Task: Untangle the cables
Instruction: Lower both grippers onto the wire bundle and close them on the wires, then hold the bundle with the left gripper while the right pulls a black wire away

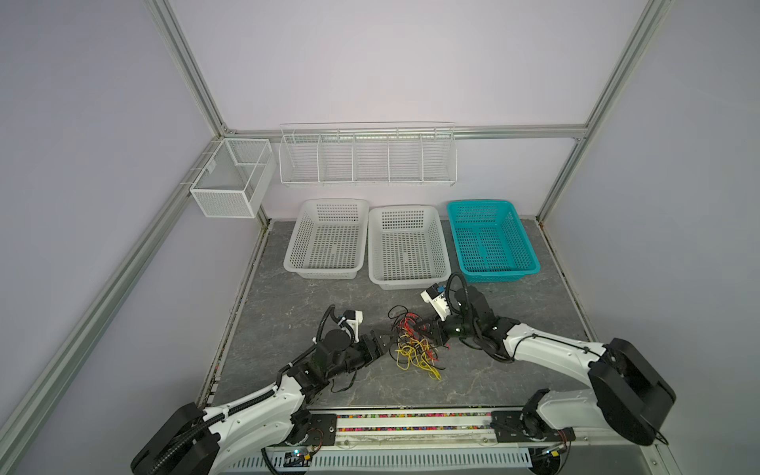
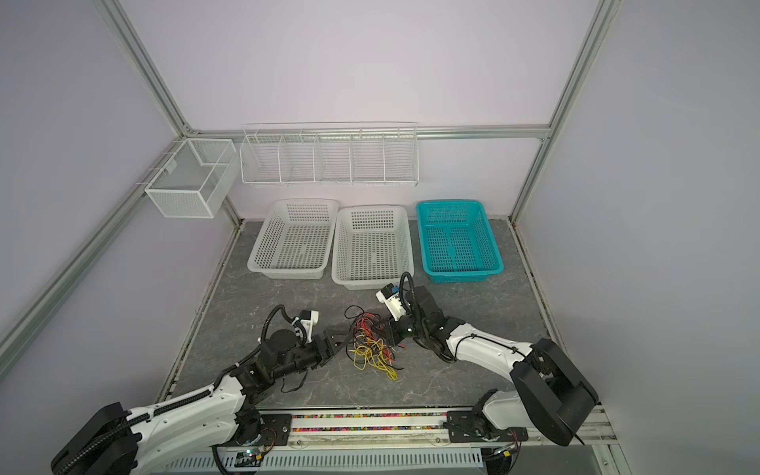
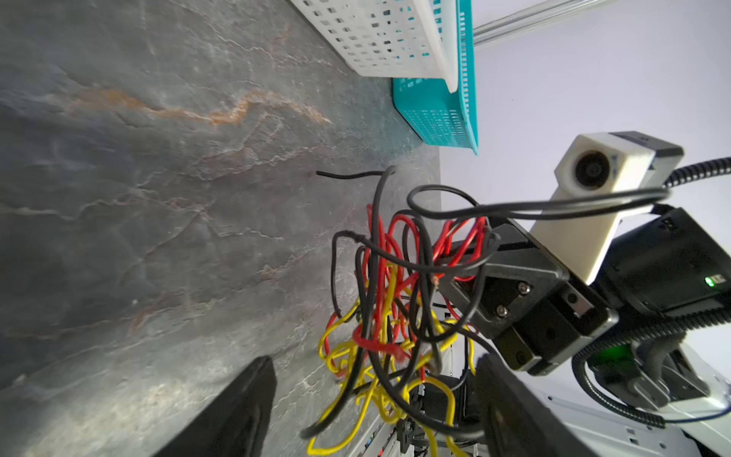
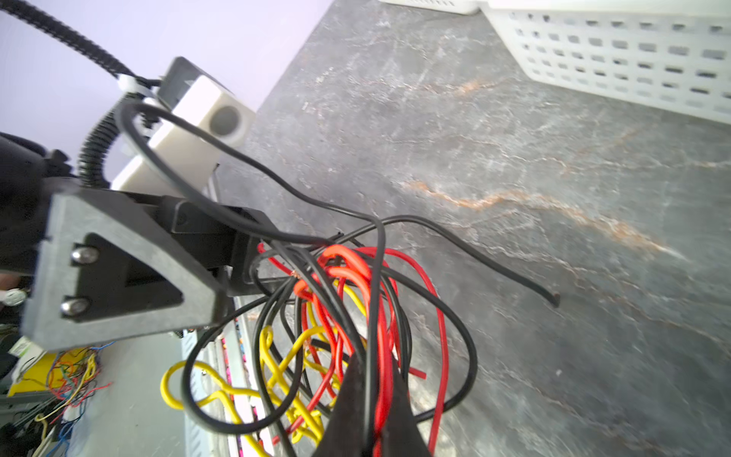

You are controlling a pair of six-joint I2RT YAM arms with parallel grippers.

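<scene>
The cables (image 1: 415, 343) (image 2: 372, 345) are a knot of thin black, red and yellow wires on the grey tabletop between my two arms. My left gripper (image 1: 382, 342) (image 2: 335, 343) reaches in from the left. In its wrist view my left gripper (image 3: 374, 362) is open, and yellow and black loops of the cables (image 3: 379, 316) hang between its two dark fingers (image 3: 245, 403). My right gripper (image 1: 427, 329) (image 2: 384, 329) comes in from the right. My right gripper (image 4: 372, 372) is shut on a red and a black strand of the cables (image 4: 348, 308).
Two white baskets (image 1: 329, 238) (image 1: 407, 246) and a teal basket (image 1: 491, 238) stand in a row behind the tangle. A white wire rack (image 1: 368, 156) hangs on the back wall and a mesh box (image 1: 232, 177) on the left wall. A black wire end (image 3: 340, 175) trails over the table.
</scene>
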